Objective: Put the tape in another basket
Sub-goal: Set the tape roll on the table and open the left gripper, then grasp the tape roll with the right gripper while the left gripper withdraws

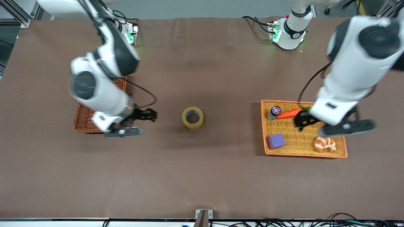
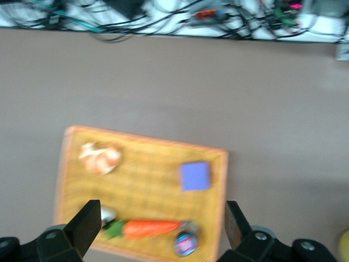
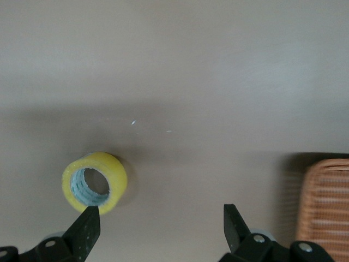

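Note:
The tape (image 1: 193, 117), a yellowish roll, stands alone on the brown table near its middle, in neither basket. It also shows in the right wrist view (image 3: 95, 183), close to one fingertip. The dark reddish-brown wicker basket (image 1: 82, 121) sits toward the right arm's end, mostly hidden under that arm; its corner shows in the right wrist view (image 3: 327, 207). My right gripper (image 1: 144, 115) (image 3: 161, 229) is open and empty, over the table between the basket and the tape. My left gripper (image 1: 303, 120) (image 2: 161, 226) is open and empty over the yellow tray.
The yellow woven tray with an orange rim (image 1: 344, 148) lies toward the left arm's end. It holds a small bottle (image 1: 274, 112), a carrot (image 1: 288, 113), a purple block (image 1: 276, 140) and a croissant (image 1: 325, 144). Cables run along the table edge nearest the front camera.

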